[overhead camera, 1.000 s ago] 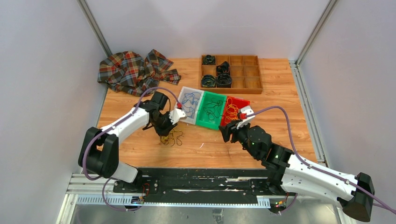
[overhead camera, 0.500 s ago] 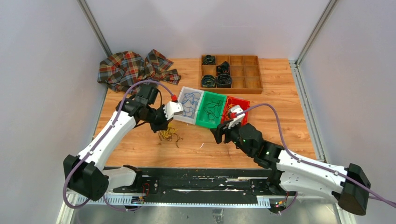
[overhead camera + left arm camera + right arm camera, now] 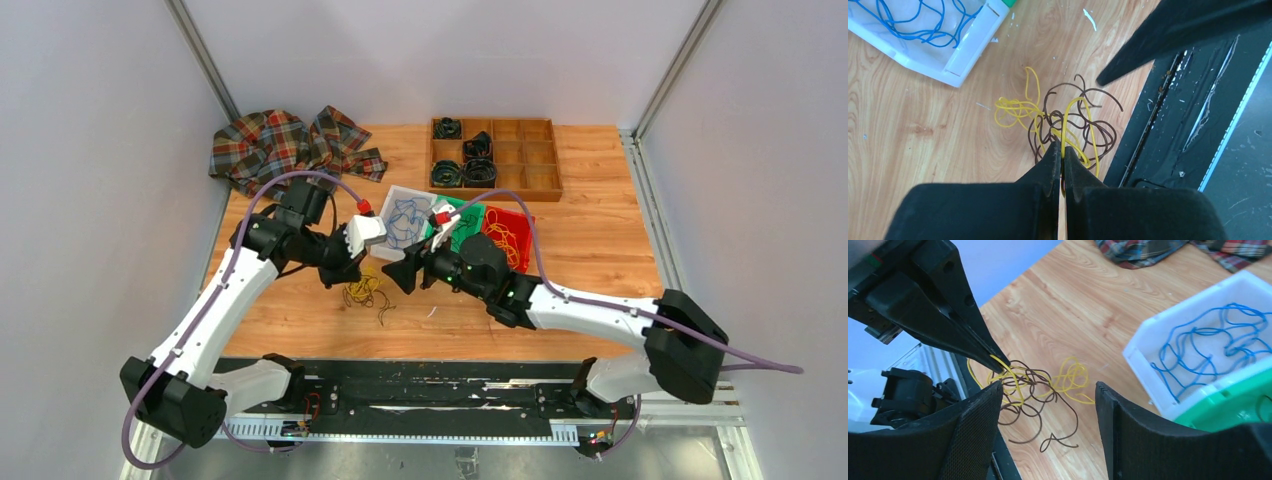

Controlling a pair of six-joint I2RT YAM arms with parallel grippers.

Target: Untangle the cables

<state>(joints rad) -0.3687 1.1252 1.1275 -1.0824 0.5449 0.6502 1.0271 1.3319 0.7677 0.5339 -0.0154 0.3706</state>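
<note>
My left arm [image 3: 215, 305], white links on black joints, climbs from its base at the near left, folds at the elbow and tips its wrist downward. My left fingers [image 3: 1054, 162], black and tapering, are pressed tip to tip, pinching a yellow strand of the thin yellow and brown cables [image 3: 1068, 125]. My right arm [image 3: 590, 312], likewise white and black, reaches low and far across to the left, sharply folded at the elbow. My right fingers [image 3: 973, 425], broad, black and textured, stand wide apart, their tips near the left pair but not touching it.
</note>
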